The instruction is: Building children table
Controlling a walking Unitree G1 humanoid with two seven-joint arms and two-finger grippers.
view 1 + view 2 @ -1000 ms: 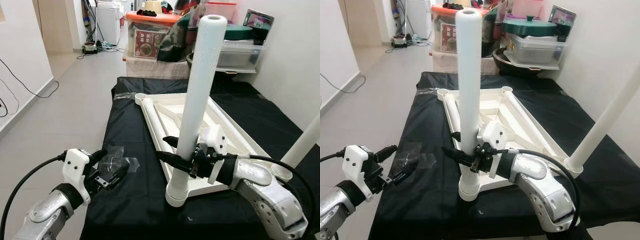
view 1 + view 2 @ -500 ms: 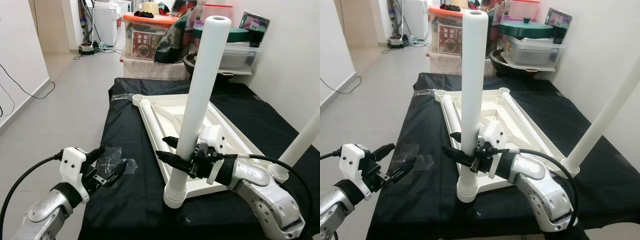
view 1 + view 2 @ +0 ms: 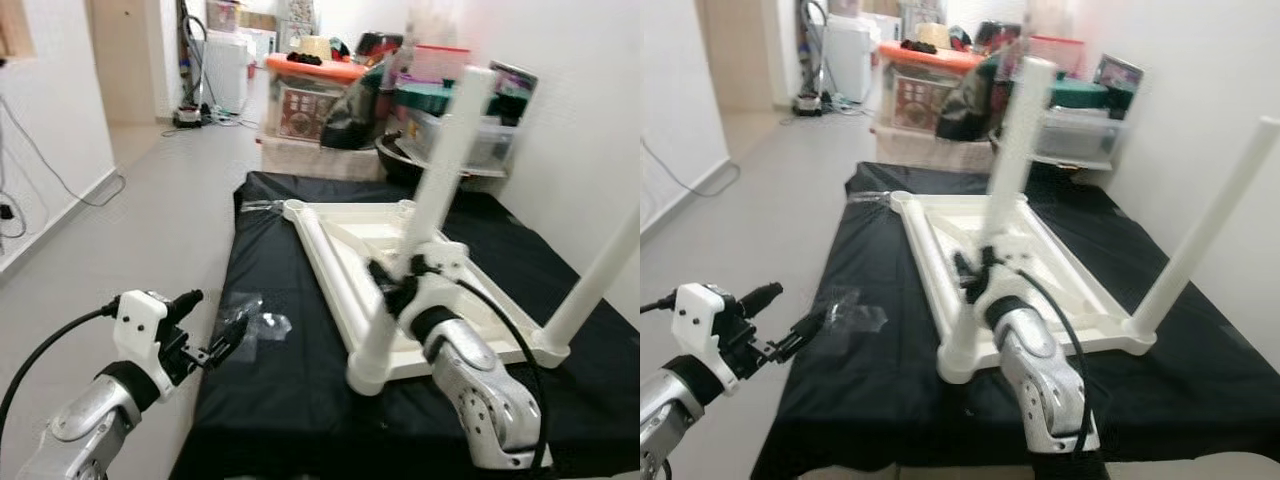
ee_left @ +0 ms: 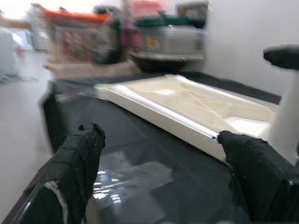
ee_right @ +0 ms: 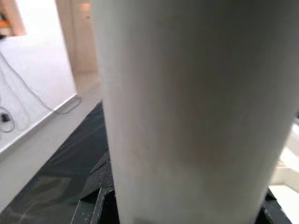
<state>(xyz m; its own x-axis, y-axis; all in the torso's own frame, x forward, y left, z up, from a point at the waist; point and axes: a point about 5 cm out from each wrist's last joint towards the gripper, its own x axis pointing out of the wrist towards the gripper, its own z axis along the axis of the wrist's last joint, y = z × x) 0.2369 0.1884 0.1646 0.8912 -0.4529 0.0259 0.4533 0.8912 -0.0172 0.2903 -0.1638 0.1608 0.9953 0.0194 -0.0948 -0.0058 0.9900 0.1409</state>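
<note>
An upturned white table top (image 3: 345, 285) lies on a table draped in black cloth (image 3: 275, 385). A white leg (image 3: 432, 190) stands in its near-left corner socket, leaning to the right. My right gripper (image 3: 396, 287) is shut on this leg low down; in the right wrist view the leg (image 5: 187, 107) is pressed close, with a black finger (image 5: 96, 198) beside it. A second white leg (image 3: 1205, 225) stands at the near-right corner. My left gripper (image 3: 222, 312) hovers open over clear tape on the cloth; its black fingers (image 4: 74, 172) are spread apart.
Storage boxes, an orange-lidded bin (image 3: 310, 95) and pots are stacked past the far end of the table. Open tiled floor (image 3: 150, 200) runs along the left, with a cable by the left wall. A white wall stands close on the right.
The camera has moved and the picture is blurred. The held leg leans further to the right than before. My right gripper still clasps it, and my left gripper stays open.
</note>
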